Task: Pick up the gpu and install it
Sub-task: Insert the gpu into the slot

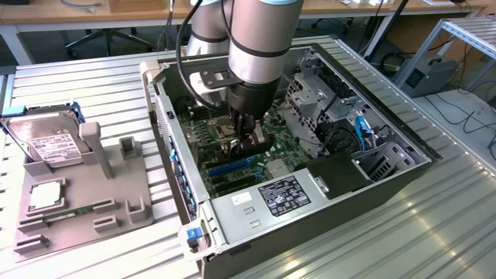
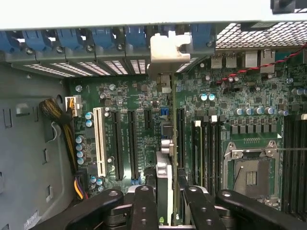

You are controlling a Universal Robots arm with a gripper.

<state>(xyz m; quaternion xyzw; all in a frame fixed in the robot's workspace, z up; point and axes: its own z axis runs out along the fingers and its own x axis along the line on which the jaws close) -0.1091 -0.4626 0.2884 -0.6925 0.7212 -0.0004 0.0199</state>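
- While the arm reaches down into the open computer case (image 1: 326, 232), the step in hand appears to be the install itself: the card is already picked up and sits low over the motherboard (image 1: 232, 168).
- The gripper (image 1: 246, 139) is at the centre of the exterior view, deep inside the case, just above the board.
- In the wrist view the gripper (image 2: 168, 201) is clenched on the gpu (image 2: 165, 163), with 1 dark finger (image 2: 144, 206) on each side of the thin card.
- The gpu is seen edge-on, upright, running from the fingers toward the rear wall of the case, where its silver bracket end meets the row of blue slot latches (image 2: 103, 38).
- The card lies among the long black expansion slots (image 2: 117, 143). Whether its lower edge is already in a slot or just above one cannot be told.
- In the exterior view, a grey fixture tray (image 1: 78, 221) lies at 9 o'clock from the case, close beside it, and holds a silver hard drive (image 1: 46, 139) and a green memory stick (image 1: 69, 212).
- As a judgement, seating calls for the card staying vertical and parallel to its slot, the bracket lined up with the rear opening, and an even, straight press, since a tilted card could jam.
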